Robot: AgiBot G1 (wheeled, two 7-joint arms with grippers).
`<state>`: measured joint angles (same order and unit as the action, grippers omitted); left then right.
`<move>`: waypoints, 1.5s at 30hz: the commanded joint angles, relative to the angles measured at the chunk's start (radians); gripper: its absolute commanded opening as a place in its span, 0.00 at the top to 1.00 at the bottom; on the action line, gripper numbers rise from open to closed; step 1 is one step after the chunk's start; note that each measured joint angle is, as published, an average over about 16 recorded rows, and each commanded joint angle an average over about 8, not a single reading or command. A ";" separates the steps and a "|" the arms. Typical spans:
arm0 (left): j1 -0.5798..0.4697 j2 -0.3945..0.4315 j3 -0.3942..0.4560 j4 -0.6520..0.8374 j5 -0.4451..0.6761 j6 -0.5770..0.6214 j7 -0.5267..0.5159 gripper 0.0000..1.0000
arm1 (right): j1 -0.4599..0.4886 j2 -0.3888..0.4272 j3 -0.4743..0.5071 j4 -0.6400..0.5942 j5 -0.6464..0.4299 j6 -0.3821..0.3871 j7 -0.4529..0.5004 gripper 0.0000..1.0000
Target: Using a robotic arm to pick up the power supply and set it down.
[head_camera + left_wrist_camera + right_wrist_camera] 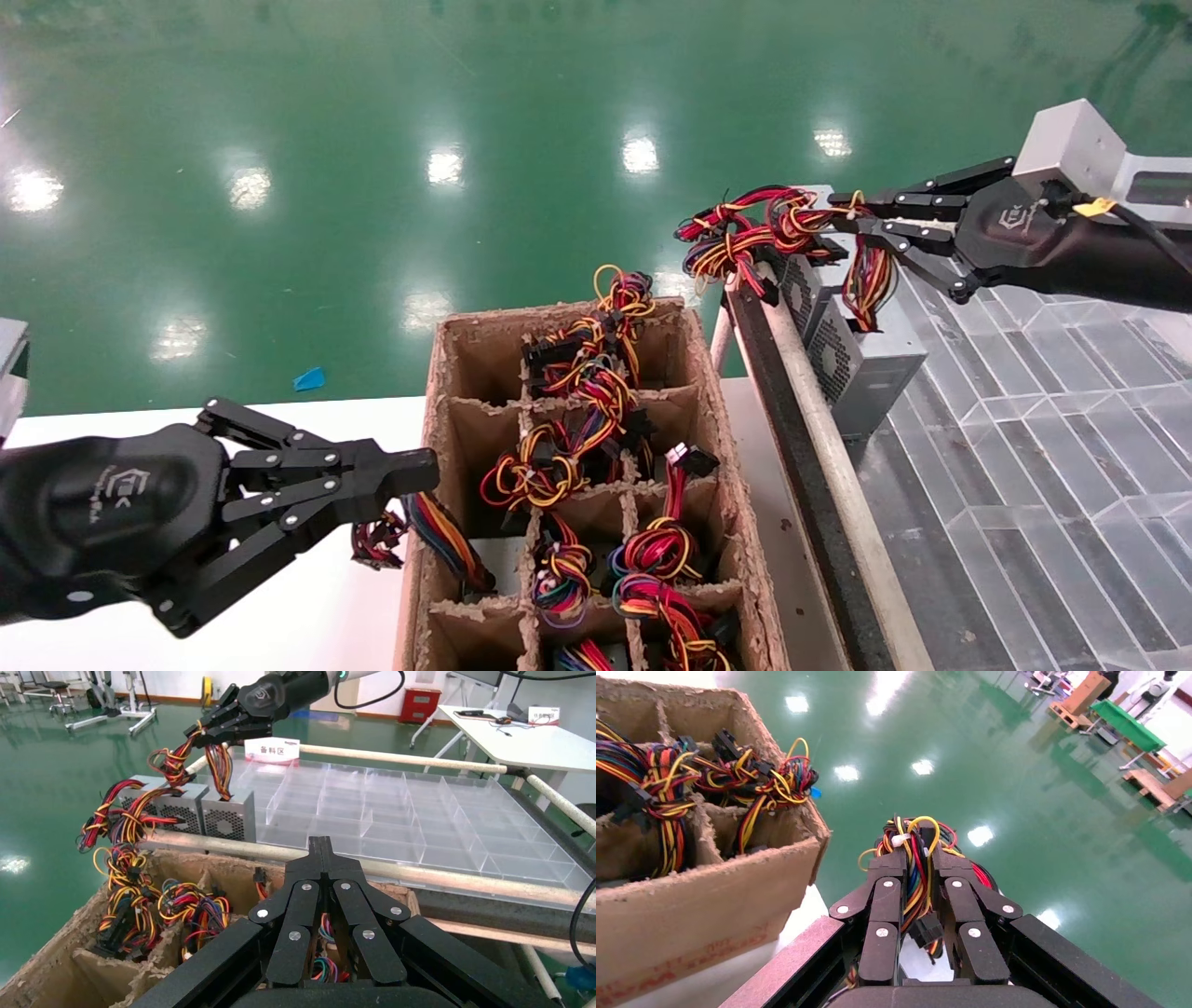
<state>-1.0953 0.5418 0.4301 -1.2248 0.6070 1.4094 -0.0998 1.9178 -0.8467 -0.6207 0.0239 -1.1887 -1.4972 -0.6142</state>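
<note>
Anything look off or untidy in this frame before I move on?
Yes. The right end effector grips the power supply by its wire bundle, not the metal case, which rests on the clear tray. The cardboard box has ragged, frayed dividers, and its cables spill over the back rim.

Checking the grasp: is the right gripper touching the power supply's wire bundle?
Touching. The right wrist view shows the right gripper closed on the wire bundle.

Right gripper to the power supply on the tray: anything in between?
Nothing visible. The right gripper is already shut on the wire bundle of the power supply, which rests on the clear divided tray beside another unit. The left gripper is shut at the cardboard box.
</note>
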 commanded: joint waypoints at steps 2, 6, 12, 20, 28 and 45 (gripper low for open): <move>0.000 0.000 0.000 0.000 0.000 0.000 0.000 1.00 | 0.002 -0.002 0.002 -0.002 0.002 -0.007 0.000 0.00; 0.000 0.000 0.000 0.000 0.000 0.000 0.000 1.00 | 0.008 -0.003 -0.002 -0.002 -0.002 -0.012 0.000 0.00; 0.000 0.000 0.000 0.000 0.000 0.000 0.000 1.00 | 0.023 -0.005 -0.017 0.002 -0.024 -0.017 0.004 0.00; 0.000 0.000 0.000 0.000 0.000 0.000 0.000 1.00 | 0.055 0.005 -0.030 0.012 -0.043 -0.036 0.007 0.00; 0.000 0.000 0.000 0.000 0.000 0.000 0.000 1.00 | 0.081 0.031 -0.006 0.028 -0.005 -0.075 -0.002 0.00; 0.000 0.000 0.000 0.000 0.000 0.000 0.000 0.82 | -0.101 0.082 0.076 0.288 0.108 -0.069 0.145 0.00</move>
<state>-1.0953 0.5418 0.4301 -1.2248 0.6070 1.4094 -0.0998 1.8171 -0.7646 -0.5449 0.3114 -1.0807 -1.5665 -0.4692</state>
